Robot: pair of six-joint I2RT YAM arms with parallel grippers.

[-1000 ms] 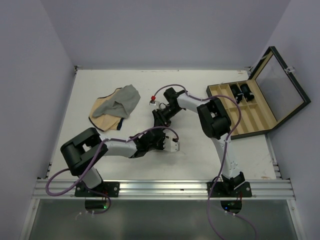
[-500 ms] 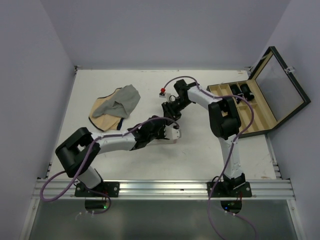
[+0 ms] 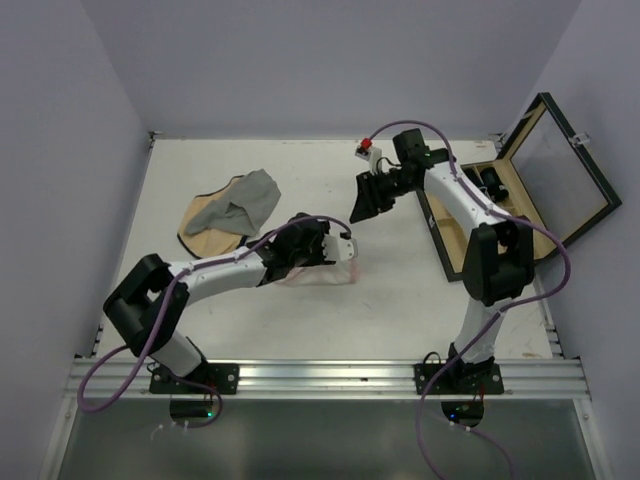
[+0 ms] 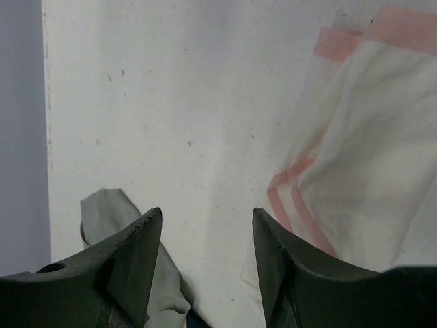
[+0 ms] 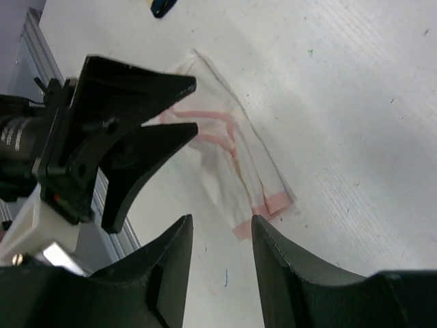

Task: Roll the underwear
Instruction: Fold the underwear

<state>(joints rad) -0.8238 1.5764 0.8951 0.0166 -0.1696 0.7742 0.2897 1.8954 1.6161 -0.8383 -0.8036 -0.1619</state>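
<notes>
Pale lavender walls close in the space. The back wall (image 3: 330, 60) rises beyond the right pincer (image 3: 358, 208). One side wall (image 3: 60, 200) stands well to the left of the left pincer (image 3: 343, 252), and the other (image 3: 612, 90) stands well to the right of the right pincer. Beneath both pincers spreads a white table (image 3: 400, 300), faintly speckled and evenly lit, with only soft shadows. On the near side of both pincers an aluminium rail (image 3: 330, 378) edges the table, and past it lies a dull grey surface (image 3: 330, 440).

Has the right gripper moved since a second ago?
Yes. The right gripper has swung farther back and rightward, and is now closer to the open wooden case.
</notes>
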